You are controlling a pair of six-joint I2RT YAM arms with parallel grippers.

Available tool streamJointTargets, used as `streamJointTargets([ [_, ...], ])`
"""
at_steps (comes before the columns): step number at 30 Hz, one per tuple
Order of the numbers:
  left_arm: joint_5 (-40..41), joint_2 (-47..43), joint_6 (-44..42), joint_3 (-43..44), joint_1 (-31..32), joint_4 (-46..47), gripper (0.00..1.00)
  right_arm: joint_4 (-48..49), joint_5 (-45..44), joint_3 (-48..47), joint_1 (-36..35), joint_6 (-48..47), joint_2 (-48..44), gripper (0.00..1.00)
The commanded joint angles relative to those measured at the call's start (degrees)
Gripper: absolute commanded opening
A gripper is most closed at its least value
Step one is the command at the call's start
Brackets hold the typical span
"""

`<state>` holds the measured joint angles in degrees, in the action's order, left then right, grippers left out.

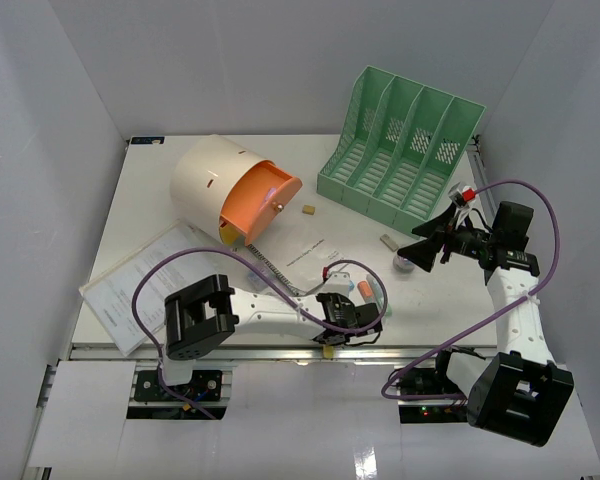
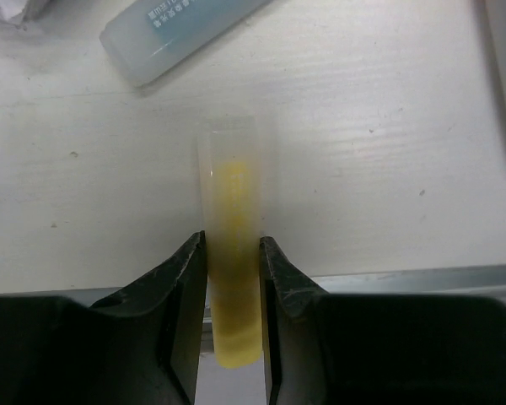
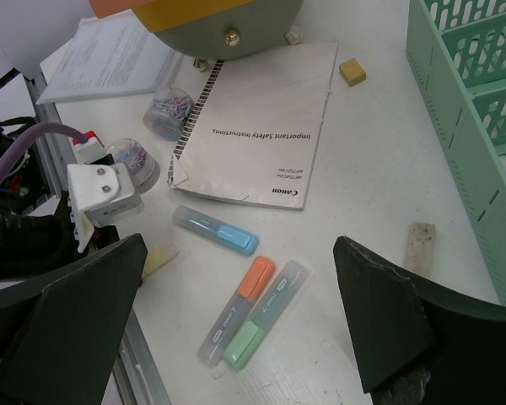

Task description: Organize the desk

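The left gripper [image 2: 233, 251] is reaching along the front edge of the desk [image 1: 148, 195], its jaws clamped on a yellow highlighter [image 2: 234, 190]. The pen's clear tail is pointing away from the rail [image 1: 230, 349] and its cap is hanging over it. I cannot tell whether it is lifted or resting. Taking it from the rail side is probably keeping it from sliding off the lip.

The right gripper [image 3: 240, 251] is hovering over the desk's right side, jaws wide apart and holding nothing. Below it a blue highlighter [image 3: 216, 229], an orange highlighter [image 3: 237, 309] and a green highlighter [image 3: 259, 324] are lying loose toward the front edge, likely the next pick.

A booklet [image 3: 261, 118], an eraser [image 3: 352, 72] and two jars of paper clips [image 3: 169, 110] are sitting mid-desk, and a sheet of paper [image 1: 130, 285] is lying at the front left corner. The file rack [image 1: 400, 150] at the back right corner and the drawer box [image 1: 215, 180] near the back edge, its orange drawer out, are looking like destinations. Most of the sorting appears to be waiting.
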<state>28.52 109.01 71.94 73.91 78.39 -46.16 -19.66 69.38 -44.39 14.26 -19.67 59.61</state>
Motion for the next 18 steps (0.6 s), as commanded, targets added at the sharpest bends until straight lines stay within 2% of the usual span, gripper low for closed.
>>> streamJointTargets([
  [1,2.99,-7.43,-9.94,-1.47,-0.54,-1.59,0.0,0.37,1.46,0.46,0.42,0.28,0.06,0.99],
  [9,5.74,-18.27,-21.34,-2.81,-3.93,2.64,0.0,0.32,1.29,0.54,0.42,-0.03,0.42,0.99],
  [12,5.24,-22.81,-29.87,-2.71,-5.84,7.43,0.0,0.32,1.29,0.54,0.5,-0.09,0.59,0.99],
  [18,-0.91,-32.6,-46.65,-0.53,-15.87,16.06,0.0,-0.03,1.99,0.62,0.42,-0.9,0.68,0.99],
])
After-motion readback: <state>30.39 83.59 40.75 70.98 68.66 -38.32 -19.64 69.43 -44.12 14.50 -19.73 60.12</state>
